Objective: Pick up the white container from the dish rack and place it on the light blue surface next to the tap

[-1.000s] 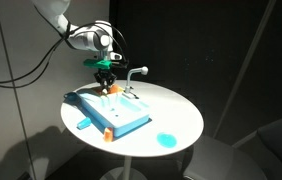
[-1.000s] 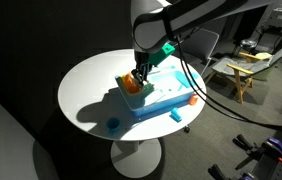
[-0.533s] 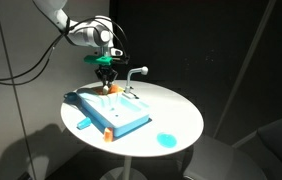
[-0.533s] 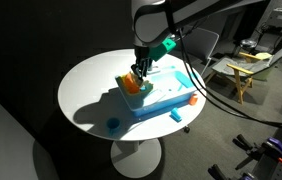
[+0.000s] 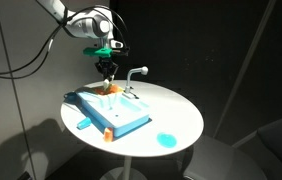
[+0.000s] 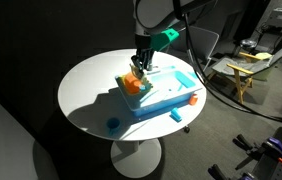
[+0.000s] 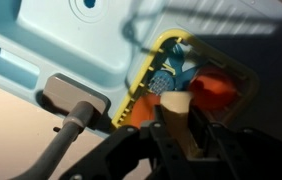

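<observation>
The claw (image 7: 177, 126) pinches the white container (image 7: 173, 104) over the yellow dish rack (image 6: 131, 86) at the end of the light blue surface (image 5: 131, 118). The tap (image 5: 136, 75) stands near, and the round white surface (image 5: 176, 105) spreads wide around.

The dark claw (image 7: 178, 138) grips a small cream-white plastic container (image 7: 174, 108). Just beyond its tips lies a yellow plastic rack (image 7: 219, 90) with orange items inside. To the claw's left, a grey tap base (image 7: 76, 95) sits on the light blue moulded sink unit (image 7: 51, 35).
</observation>
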